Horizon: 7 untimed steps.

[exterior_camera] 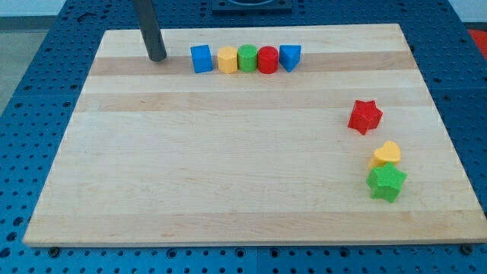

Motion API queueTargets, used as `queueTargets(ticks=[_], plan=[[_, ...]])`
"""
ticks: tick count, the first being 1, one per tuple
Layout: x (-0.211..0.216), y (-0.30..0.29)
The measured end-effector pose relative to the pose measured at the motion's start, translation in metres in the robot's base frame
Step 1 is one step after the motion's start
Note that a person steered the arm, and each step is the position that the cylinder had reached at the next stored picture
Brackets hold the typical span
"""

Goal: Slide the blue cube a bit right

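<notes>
My tip point(157, 57) stands on the wooden board point(228, 175) in the upper left of the frame, near the board's top edge. It is a bare rod end, holding nothing and touching no block. The blue cube point(202, 58) sits just to its right along the same band of the board, with a narrow strip of bare wood between them.

The cube is the left end of a row of five blocks running along the top of the frame. To its right come a yellow block point(227, 59), a green block point(247, 58), a red cylinder point(267, 59) and a blue wedge-like block point(290, 57). The cube and the yellow block are close, nearly touching; the four to the right are packed side by side. So the cube has almost no free room on its right, while the wood to its left, up to my tip, and below the row is open. Right of the blue wedge the board runs bare to its right edge.

In the right part of the frame, well apart from the row, lie a red star point(365, 116), and lower down a yellow heart-like block point(387, 154) touching a green star point(386, 182) beneath it, near the right edge.
</notes>
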<state>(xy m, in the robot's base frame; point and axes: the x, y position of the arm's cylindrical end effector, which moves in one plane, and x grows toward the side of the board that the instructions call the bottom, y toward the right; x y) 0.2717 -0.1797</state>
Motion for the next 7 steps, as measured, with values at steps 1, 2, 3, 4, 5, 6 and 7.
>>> queueTargets(ticks=[1, 2, 3, 4, 5, 6, 7], plan=[[0.0, 0.002], [0.0, 0.01], [0.0, 0.015], [0.0, 0.019], [0.0, 0.025], [0.0, 0.032], [0.0, 0.038]])
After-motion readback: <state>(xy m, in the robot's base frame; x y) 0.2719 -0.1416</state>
